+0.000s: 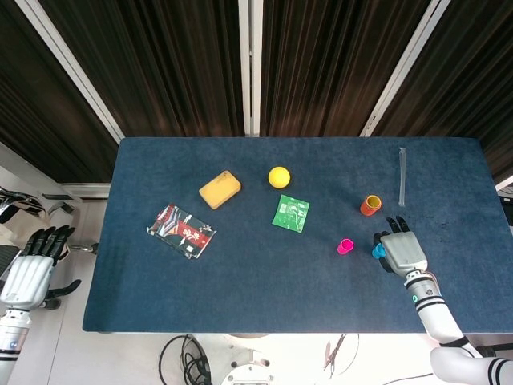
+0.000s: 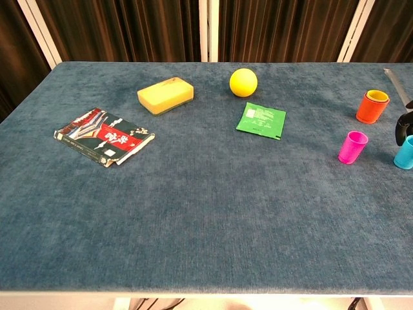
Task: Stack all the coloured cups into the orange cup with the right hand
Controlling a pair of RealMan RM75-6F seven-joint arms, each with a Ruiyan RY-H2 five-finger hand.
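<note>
Blue felt table (image 1: 240, 297) carries everything. Off its left edge the left hand (image 1: 30, 265) idles, fingers apart, empty. The pink cup (image 1: 345, 246) stands free. The right hand (image 1: 403, 250) wraps the blue cup (image 1: 377, 252); grip uncertain. The orange cup (image 1: 370, 205), at its eleven o'clock, already nests a yellow one.

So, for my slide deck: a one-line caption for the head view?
Right hand reaches the blue cup, beside pink cup and orange cup.
</note>
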